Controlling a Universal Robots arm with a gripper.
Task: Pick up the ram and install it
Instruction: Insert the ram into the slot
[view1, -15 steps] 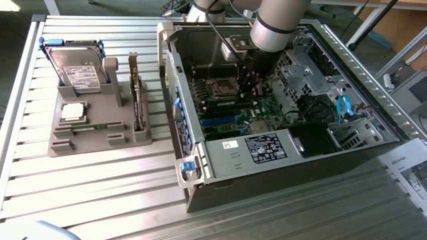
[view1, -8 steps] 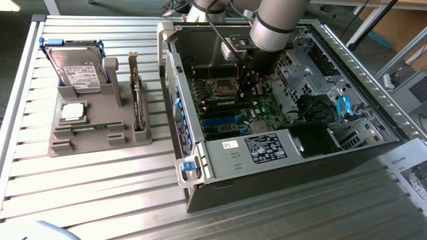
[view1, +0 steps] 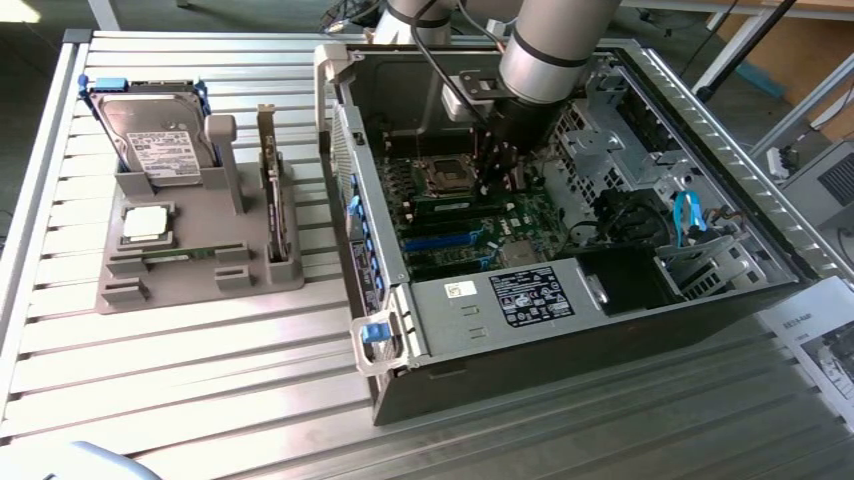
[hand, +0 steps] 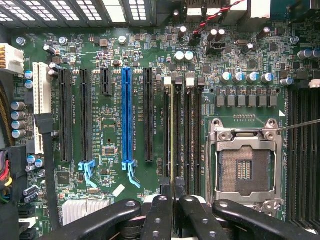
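Inside the open computer case (view1: 601, 350), at the exterior view's right on the slatted metal table (view1: 200, 380), the robot arm (view1: 547, 50) reaches down from the far side over the motherboard (hand: 235, 60); the gripper (hand: 173, 192) hangs just beside the empty CPU socket (hand: 246, 167). Its black fingers (hand: 160, 207) stand close together, clamped on the ram (hand: 172, 135); the wrist view sees the stick edge-on, as a thin pale-green line running away from the fingertips. That line lies along one of the black memory slots (hand: 190, 135), the one nearest the expansion slots, between the CPU socket and the blue PCIe slot (hand: 127, 117); whether the ram sits in the slot or only just above it, I cannot tell. The socket's metal frame is shut over bare contacts.

At the exterior view's left, well apart from the case, a gray fixture (view1: 187, 290) rests on the table; a hard drive (view1: 158, 135) leans upright at its far end; a silver-topped processor chip (view1: 144, 225) lies flat near its middle; an expansion card (view1: 274, 200) stands on edge along its right side; a thin green strip (view1: 180, 257), seemingly a second memory stick, stands on its long edge near the fixture's near end. A labelled power supply (view1: 534, 295) fills the near end of the case.
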